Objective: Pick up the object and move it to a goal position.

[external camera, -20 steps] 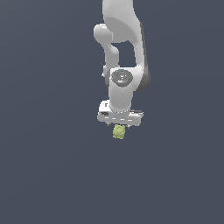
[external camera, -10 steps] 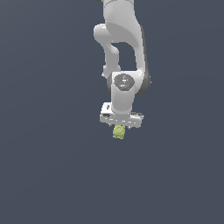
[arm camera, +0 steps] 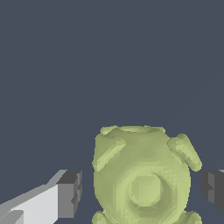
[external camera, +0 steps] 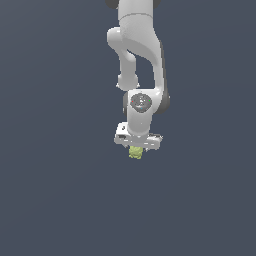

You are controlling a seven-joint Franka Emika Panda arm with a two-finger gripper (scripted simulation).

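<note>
The object (external camera: 135, 153) is a small yellow-green knobbly lump directly under my white gripper (external camera: 136, 149) in the exterior view. In the wrist view the object (arm camera: 142, 179) sits between my two dark fingertips, with the gripper (arm camera: 140, 190) straddling it. One fingertip (arm camera: 69, 194) stands clearly apart from the object. The other fingertip (arm camera: 212, 186) is very close to one of its knobs. The jaws are open around the object and do not squeeze it. The object's lower part is cut off by the wrist view's edge.
A plain dark grey-blue surface (external camera: 60, 200) lies all around. The white arm (external camera: 142, 60) rises straight above the gripper. No goal marker shows in either view.
The wrist and hand have come down a little towards the object. The object has stayed in place.
</note>
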